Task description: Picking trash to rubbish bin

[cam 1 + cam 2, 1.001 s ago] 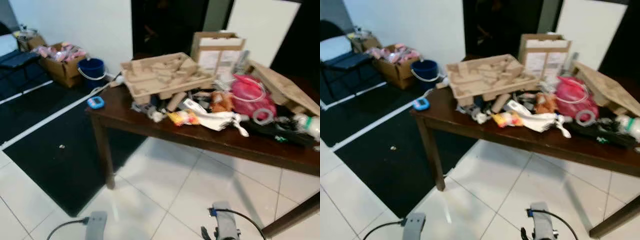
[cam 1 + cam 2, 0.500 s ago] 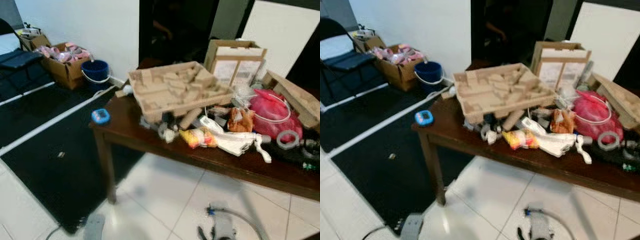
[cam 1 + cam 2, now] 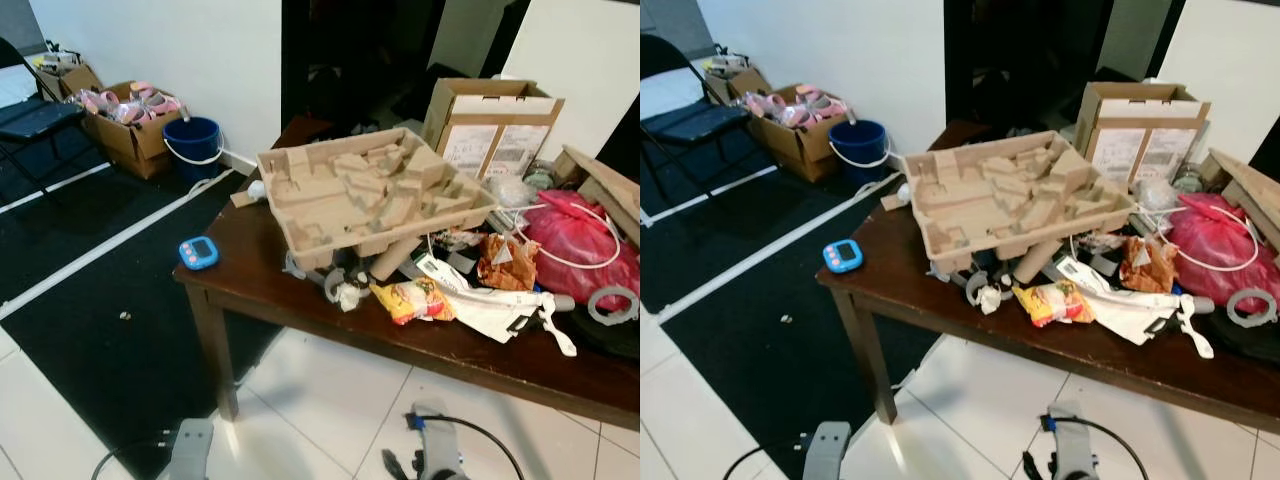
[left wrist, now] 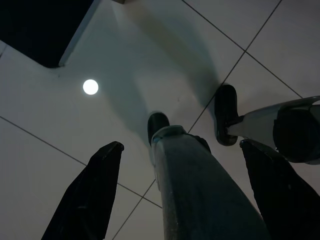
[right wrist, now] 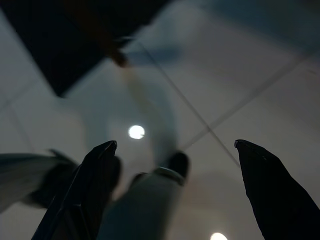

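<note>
A dark wooden table (image 3: 260,285) carries a heap of trash: a large moulded cardboard tray (image 3: 370,190), a yellow snack wrapper (image 3: 415,300), a crumpled white tissue (image 3: 348,295), an orange wrapper (image 3: 505,265), white packaging (image 3: 490,310) and a red plastic bag (image 3: 585,240). A blue bucket (image 3: 192,145) stands on the floor by the white wall, beyond the table's left end. Both arms hang low in front of me, short of the table. My left gripper (image 4: 180,144) and right gripper (image 5: 175,143) point down at the tiled floor, open and holding nothing.
A small blue timer (image 3: 198,252) lies near the table's left corner. A cardboard box (image 3: 490,125) stands at the table's back, a tape roll (image 3: 612,303) at its right. A black mat (image 3: 100,300), a box of pink items (image 3: 125,120) and a folding chair (image 3: 35,115) are on the left.
The camera has come closer to the table, so the table and trash look larger and sharper. The things on the table have not moved. Both arms still hang down.
</note>
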Tool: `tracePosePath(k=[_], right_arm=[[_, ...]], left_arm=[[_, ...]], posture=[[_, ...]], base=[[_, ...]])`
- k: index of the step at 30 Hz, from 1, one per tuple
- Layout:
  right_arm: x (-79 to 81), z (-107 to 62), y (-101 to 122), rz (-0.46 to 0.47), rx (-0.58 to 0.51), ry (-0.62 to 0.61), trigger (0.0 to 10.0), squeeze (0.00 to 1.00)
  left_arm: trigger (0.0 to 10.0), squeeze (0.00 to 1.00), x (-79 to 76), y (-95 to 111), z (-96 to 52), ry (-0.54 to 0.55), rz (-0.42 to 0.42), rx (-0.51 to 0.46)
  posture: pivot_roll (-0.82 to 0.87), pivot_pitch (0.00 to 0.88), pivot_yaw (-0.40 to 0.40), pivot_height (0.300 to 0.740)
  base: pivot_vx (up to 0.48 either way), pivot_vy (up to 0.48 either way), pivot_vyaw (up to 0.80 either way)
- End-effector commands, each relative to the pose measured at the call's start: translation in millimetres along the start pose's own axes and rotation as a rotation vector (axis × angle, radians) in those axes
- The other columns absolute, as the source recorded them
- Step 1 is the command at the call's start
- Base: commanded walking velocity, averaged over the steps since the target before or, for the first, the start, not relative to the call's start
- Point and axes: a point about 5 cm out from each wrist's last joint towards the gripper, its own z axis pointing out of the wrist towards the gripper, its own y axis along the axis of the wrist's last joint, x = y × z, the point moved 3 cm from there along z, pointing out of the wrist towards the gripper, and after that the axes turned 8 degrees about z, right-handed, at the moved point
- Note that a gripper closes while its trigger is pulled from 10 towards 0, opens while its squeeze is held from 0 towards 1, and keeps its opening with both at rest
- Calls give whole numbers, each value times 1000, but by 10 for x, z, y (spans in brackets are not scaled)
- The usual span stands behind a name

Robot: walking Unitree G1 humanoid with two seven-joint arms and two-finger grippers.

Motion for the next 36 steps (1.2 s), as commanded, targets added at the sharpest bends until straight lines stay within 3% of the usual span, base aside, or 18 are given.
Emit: tracePosePath(k=[1,6,9,11,12,13,14,27,30,36], right_arm=[[25,0,65,-8,-23,35,10000,0],[320,-46,121,-50,39,396,10000,0],[420,-70,218,-53,26,504,10000,0],[615,-119,396,-55,-11,687,10000,0],[615,-119,396,-55,-11,687,10000,0],[758,-165,526,-80,-33,814,10000,0],[808,-180,559,-100,-36,852,10000,0],[997,-295,563,-227,19,1054,10000,0],[1056,-368,649,-239,-4,1132,10000,0],[1243,-579,1103,-268,-193,1270,10000,0]], left_arm=[[10000,0,-11,-86,-9,-2,-5,27],[10000,0,-17,-103,-10,-4,-2,32],[10000,0,-20,-105,-10,-5,-4,32],[10000,0,-25,-108,-10,-5,-7,32],[10000,0,-25,-108,-10,-5,-7,32],[10000,0,-25,-110,-9,-6,-8,33],[10000,0,-25,-109,-10,-5,-7,33],[10000,0,-22,-110,-11,-6,-2,34],[10000,0,-24,-115,-11,-7,0,35],[10000,0,-31,-121,-11,-8,1,36]], posture=[[-19,21,-20,740],[-21,24,-22,740],[-19,23,-22,740],[-19,25,-22,740],[-19,25,-22,740],[-20,29,-20,740],[-20,30,-19,740],[-23,43,-16,740],[-25,46,-16,740],[-29,49,-15,740]], base=[[0,0,0],[0,0,0],[0,0,0],[0,0,0],[0,0,0],[0,0,0],[0,0,0],[0,0,0],[0,0,0],[0,0,0]])
